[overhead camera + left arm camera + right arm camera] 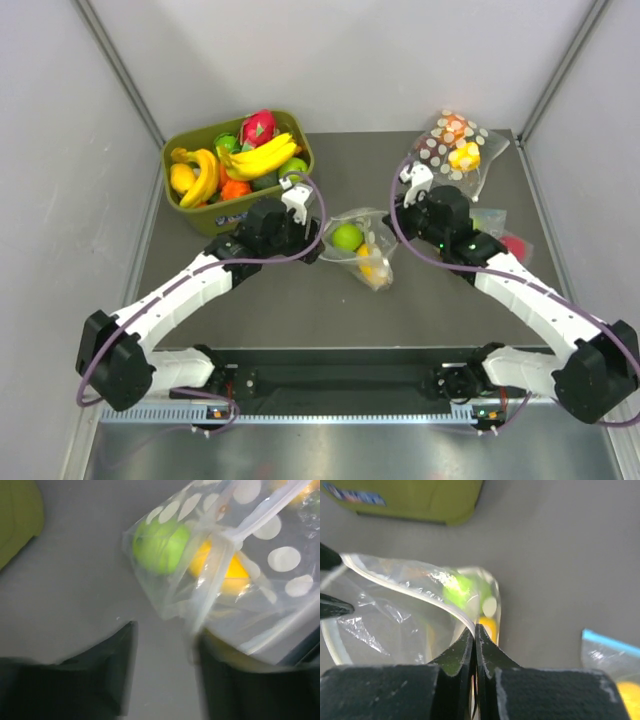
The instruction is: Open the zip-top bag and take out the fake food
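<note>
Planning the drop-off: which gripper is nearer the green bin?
Left. The left gripper sits just off the bin's near right corner; the right gripper is farther right, across the bag, pinching its rim.

The clear plastic zip-top bag (pixel 280 560) is printed with white dots; the round plastic apple (pixel 160 545) is green, the oval plastic fruit (pixel 232 572) yellow, the desk (pixel 75 595) dark grey.

White shells on both, left arm (pixel 170 295) and right arm (pixel 535 300), with chunky black joints and a purple cable (pixel 322 215) looping along each. Right gripper (pixel 474 629) has matt black wedge fingers (pixel 455 655); left gripper (pixel 166 632) looks dark too, though it's blurred.
</note>
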Controlling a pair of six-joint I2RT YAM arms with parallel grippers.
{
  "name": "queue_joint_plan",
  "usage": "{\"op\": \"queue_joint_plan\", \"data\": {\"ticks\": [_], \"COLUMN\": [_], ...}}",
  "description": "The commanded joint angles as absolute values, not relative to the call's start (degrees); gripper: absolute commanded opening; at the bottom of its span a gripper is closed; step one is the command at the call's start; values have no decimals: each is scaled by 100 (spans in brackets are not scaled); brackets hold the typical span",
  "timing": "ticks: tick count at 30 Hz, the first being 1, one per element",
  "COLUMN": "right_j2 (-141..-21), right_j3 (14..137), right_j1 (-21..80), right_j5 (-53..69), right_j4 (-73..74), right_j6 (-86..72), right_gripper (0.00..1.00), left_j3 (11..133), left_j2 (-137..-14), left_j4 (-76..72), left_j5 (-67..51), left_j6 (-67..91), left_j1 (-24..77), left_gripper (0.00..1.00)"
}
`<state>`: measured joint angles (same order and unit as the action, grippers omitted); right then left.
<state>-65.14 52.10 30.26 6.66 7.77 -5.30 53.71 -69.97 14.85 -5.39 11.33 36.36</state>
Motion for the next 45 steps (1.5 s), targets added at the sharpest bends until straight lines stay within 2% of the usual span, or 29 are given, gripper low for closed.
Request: {"op": "queue_joint_plan", "data": {"ticks": [1,2,4,8,11,15,17,20,24,31,34,35,39,45], "right_j2": [-6670,-6688,-6741,-6759,-6689,-6539,-6469,-6337,-6100,-5950,-5863,-5836,-5792,-5836], "right_j3": [4852,4791,4676,4658,4711,4843,4869,4887,4887,4948,4940,4948,4940,4799], "right_j1": [3242,3295,3383,3463,3480,3480,3489,3507,3516,3542,3551,3559,3551,3568], "right_j5": [615,633,642,615,563,519,518,527,475,738,861,940,1098,1073], "right_j4": [230,168,45,35,61,219,264,316,395,562,580,589,606,536], "right_j6": [-861,-983,-1089,-1204,-1195,-1213,-1222,-1274,-1301,-1309,-1301,-1301,-1292,-1327], "right_gripper": [0,0,0,0,0,0,0,0,0,0,0,0,0,2], "left_j3": [5326,5396,5458,5476,5449,5564,5546,5651,5713,5783,5836,5827,5871,5695], "left_j2": [-6988,-6848,-6619,-5864,-5800,-6371,-6784,-7364,-7865,-8708,-9051,-9122,-9483,-9738], "left_j4": [1661,1583,1364,512,-121,-377,-650,-677,-677,-791,-870,-922,-1107,-1810], "left_j5": [-273,-264,-98,89,-638,-1712,-1933,-2022,-2171,-1364,-731,-582,-274,130], "left_j6": [1046,1002,792,405,290,395,439,431,361,264,211,194,97,53], "left_j1": [3638,3682,3936,4324,4386,4386,4386,4386,4386,4386,4403,4403,4465,4588], "left_gripper": [76,82,87,88,83,74,65,46,42,46,52,59,69,74]}}
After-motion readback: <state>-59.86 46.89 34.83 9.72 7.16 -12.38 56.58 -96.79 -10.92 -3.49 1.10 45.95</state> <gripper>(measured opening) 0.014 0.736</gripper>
